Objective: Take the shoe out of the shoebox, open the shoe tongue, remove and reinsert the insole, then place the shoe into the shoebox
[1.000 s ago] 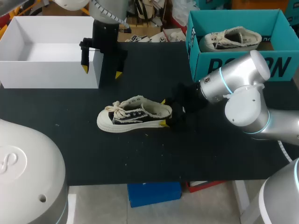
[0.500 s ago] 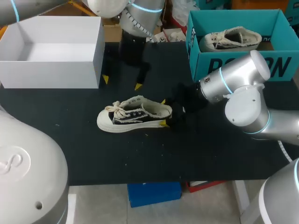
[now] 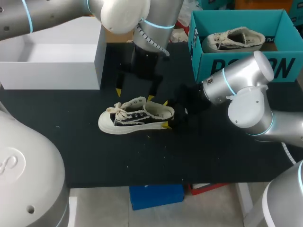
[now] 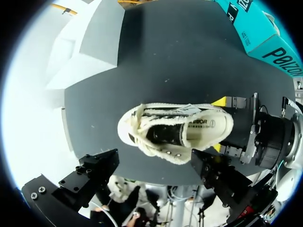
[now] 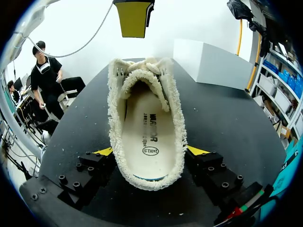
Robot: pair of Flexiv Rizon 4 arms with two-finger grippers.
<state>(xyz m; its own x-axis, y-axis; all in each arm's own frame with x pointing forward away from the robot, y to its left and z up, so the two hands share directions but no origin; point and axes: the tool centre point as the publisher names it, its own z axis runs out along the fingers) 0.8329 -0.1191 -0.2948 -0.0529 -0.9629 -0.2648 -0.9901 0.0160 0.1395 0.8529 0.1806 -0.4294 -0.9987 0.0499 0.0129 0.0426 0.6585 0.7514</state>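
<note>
Change over the last second: left gripper [image 3: 134, 95] swung off the white box [image 3: 52, 73] corner, across the table [image 3: 213, 161], to just over the shoe [image 3: 135, 116]. No shift in the shoe. None in the right gripper [image 3: 164, 113] either, clamped on the heel throughout. Reads as take-out step done, tongue-opening next: heel pinned, second gripper arriving for laces and tongue.

Position now: shoe flat on its sole mid-table, toe toward my left, heel toward my right, well apart from both the white box and the teal box [image 3: 246, 68]. Left fingers [image 3: 118, 92] spread wide, nothing between them, hanging above the lace/tongue section, slightly to its far side. From the left wrist, looking straight down into the shoe opening. No contact yet, as far as can be told. Right fingers [image 3: 164, 125] one each side of the heel, pressing the frayed collar. Probably needs a further drop and some narrowing to catch the tongue.
</note>
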